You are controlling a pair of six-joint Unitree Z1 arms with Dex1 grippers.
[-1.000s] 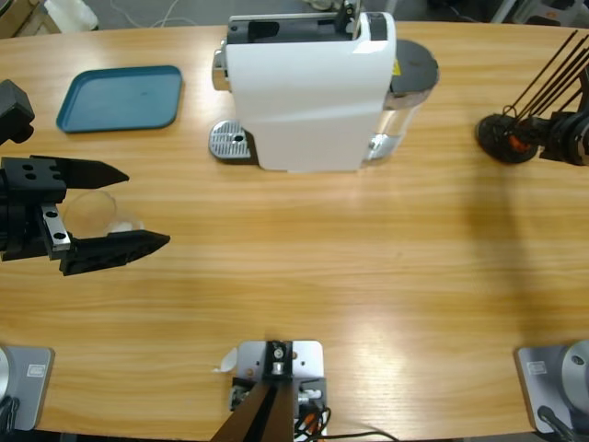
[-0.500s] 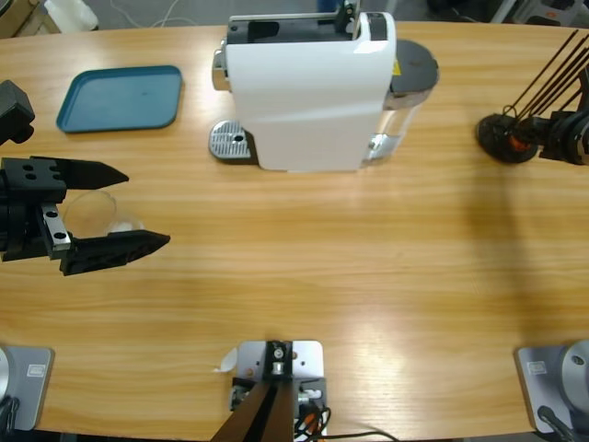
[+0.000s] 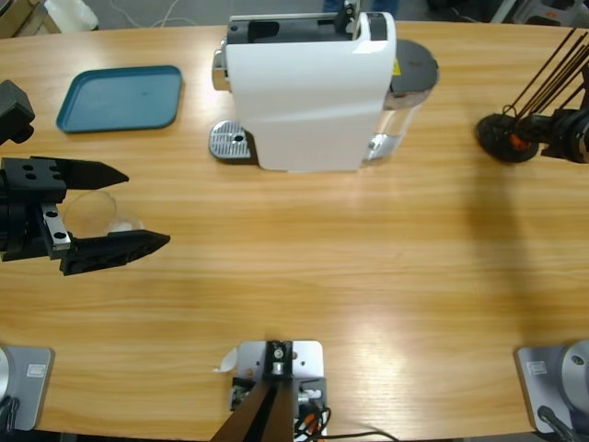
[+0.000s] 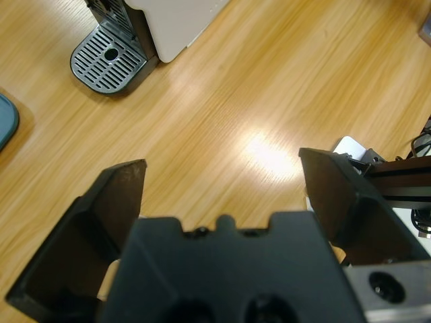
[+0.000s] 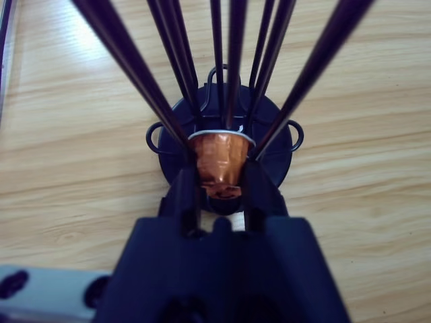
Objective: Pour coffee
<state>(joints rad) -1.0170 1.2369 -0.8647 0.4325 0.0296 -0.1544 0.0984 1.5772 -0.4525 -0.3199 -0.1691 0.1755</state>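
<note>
- The right end effector (image 5: 221,192) is closed on one copper coffee pod (image 5: 219,163) at the black wire rack (image 3: 504,138).
- The left end effector (image 3: 115,208) is wide open above one clear glass (image 3: 92,212), holding nothing.
- No coffee is seen yet.
- Next, I think, the pod must go to the one white coffee machine (image 3: 308,92); one blue tray (image 3: 120,97) waits on the counter (image 3: 368,267).

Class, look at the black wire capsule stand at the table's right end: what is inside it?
Inside the stand, a copper-coloured capsule sits among the rods, pinched by the right gripper fingers. Its lower end shows between the gripper fingers.
</note>
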